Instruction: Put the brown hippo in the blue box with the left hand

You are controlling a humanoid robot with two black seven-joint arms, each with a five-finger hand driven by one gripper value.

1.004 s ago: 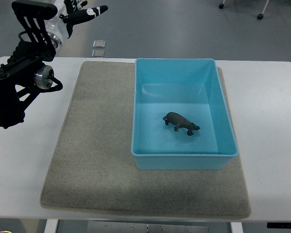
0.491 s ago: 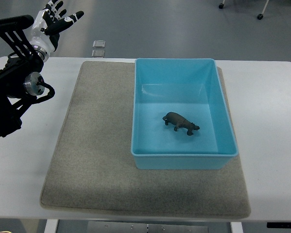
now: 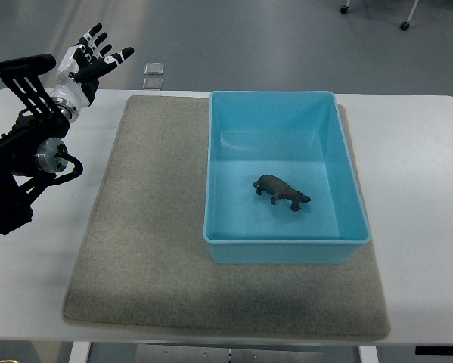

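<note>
One brown hippo (image 3: 281, 190) lies in the blue box (image 3: 287, 251), well apart from the left hand (image 3: 86, 64).

My left hand (image 3: 90, 59) has drawn back toward the upper left of the frame, then dipped slightly lower and right again, fingers (image 3: 119, 54) now spread wider; my arm (image 3: 26, 159) has pulled leftward.

I count: one brown hippo (image 3: 281, 190), one blue box (image 3: 287, 240), one grey mat (image 3: 147, 249), one desk (image 3: 423, 197), one robot hand (image 3: 88, 63), two small floor plates (image 3: 153, 74).
</note>
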